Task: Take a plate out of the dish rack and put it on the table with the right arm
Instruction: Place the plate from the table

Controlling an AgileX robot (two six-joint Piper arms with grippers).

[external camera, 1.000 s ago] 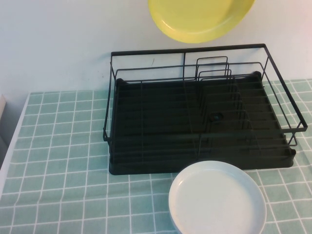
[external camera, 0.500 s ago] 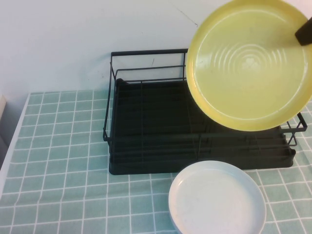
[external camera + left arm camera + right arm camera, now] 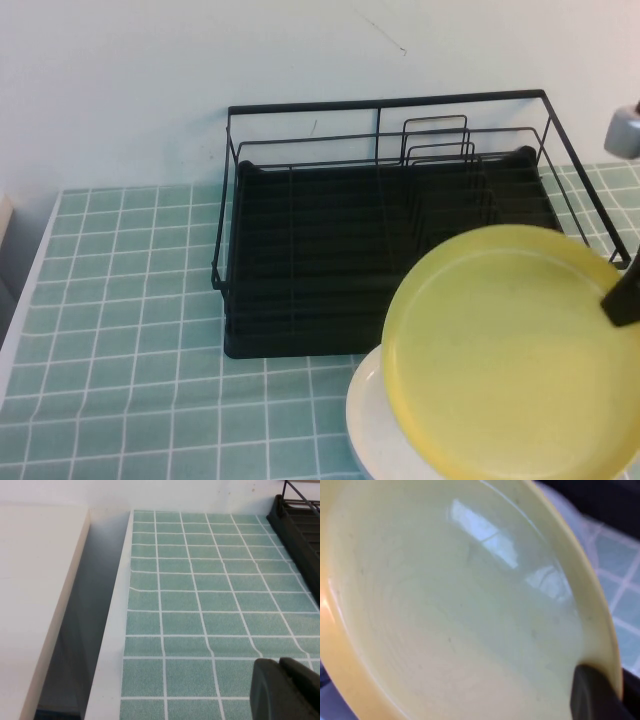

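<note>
The yellow plate (image 3: 510,350), pinched at its rim by the right gripper (image 3: 622,298), hangs over the white plate (image 3: 372,425); released here, it would stack or slide off instead of reaching the counter (image 3: 130,330). Behind stands the empty dish rack (image 3: 330,260). The left gripper (image 3: 285,690) sits parked by the counter's edge; its jaws are closed and empty.

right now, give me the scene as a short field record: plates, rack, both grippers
held item: round yellow plate, tilted, over the white plate
white plate: on the green grid-cloth table, in front of the rack, mostly covered
black wire dish rack: no plates in it
right gripper: clamped on the yellow plate's right rim
left gripper: low over the table's left side, holding nothing
</note>
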